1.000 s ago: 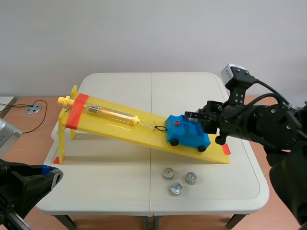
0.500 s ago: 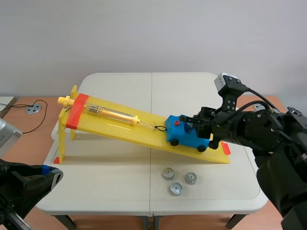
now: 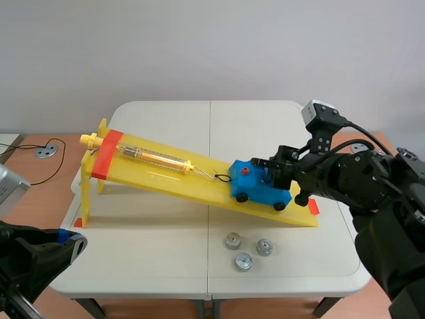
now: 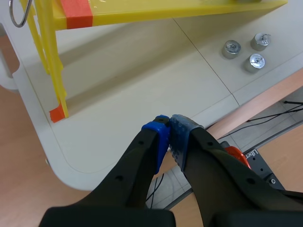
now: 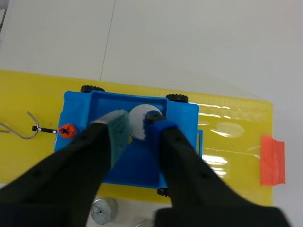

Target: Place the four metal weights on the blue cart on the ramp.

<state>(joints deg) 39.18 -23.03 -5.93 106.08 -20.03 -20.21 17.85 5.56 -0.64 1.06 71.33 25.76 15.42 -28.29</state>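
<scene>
One metal weight (image 5: 138, 124) is between the two pads of the right gripper (image 5: 135, 122), whose fingers are opening to let it go. It is in the open tray of the blue cart (image 5: 182, 116). The cart stands on the yellow ramp (image 5: 232, 137) close to its low end. A red knob (image 5: 66, 130) and a wire hook (image 5: 19, 126) sit at the cart's uphill end. In the scene view the cart lies right of centre, and the right arm comes in from the right edge with its gripper over the cart's right half. A spring scale (image 3: 156, 158) lies along the ramp, which climbs toward the upper left of the frame. Three loose weights (image 3: 232, 240) (image 3: 264, 247) (image 3: 243, 262) stand on the white table (image 3: 166, 119) in the lower middle of the frame. They are just in front of the ramp's low end, near one another but not touching. The left gripper (image 4: 169, 135) is in the lower left corner of the scene view, at the table's near edge, with its fingers pressed together on nothing. The three loose weights and the ramp's support leg (image 4: 57, 71) lie well ahead of it.
</scene>
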